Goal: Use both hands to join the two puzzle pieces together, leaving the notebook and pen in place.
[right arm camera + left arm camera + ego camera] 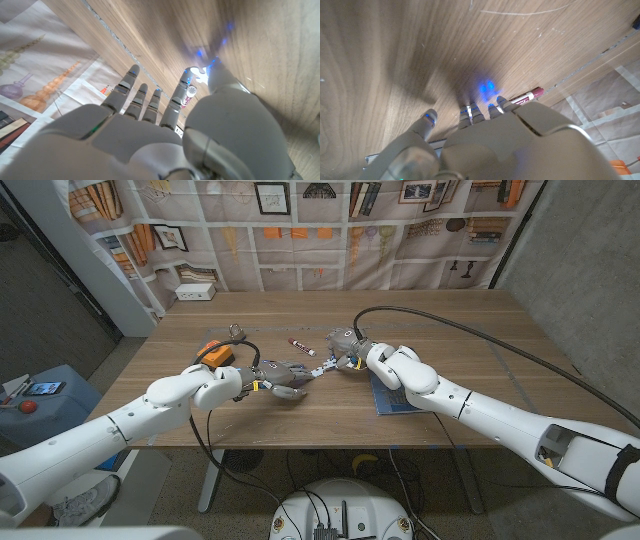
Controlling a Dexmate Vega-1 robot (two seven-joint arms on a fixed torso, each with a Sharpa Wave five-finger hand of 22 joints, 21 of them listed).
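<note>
Wooden table [440, 330], printed bookshelf backdrop [330, 225] | your left hand [285, 378] and right hand [350, 352] are a short gap apart, a small whitish piece between their fingertips; grip unclear | pen [302, 347] beyond.

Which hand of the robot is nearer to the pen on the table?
The right hand is nearer, though not by much. In the head view it sits just beside the pen, toward the robot's right. The left hand is closer to the robot than the pen and farther from it.

A staged robot test room: a wooden table [300, 415] stands before a hung cloth backdrop [330, 230] printed with bookshelves and picture frames, flanked by bare grey walls [585, 250].
</note>
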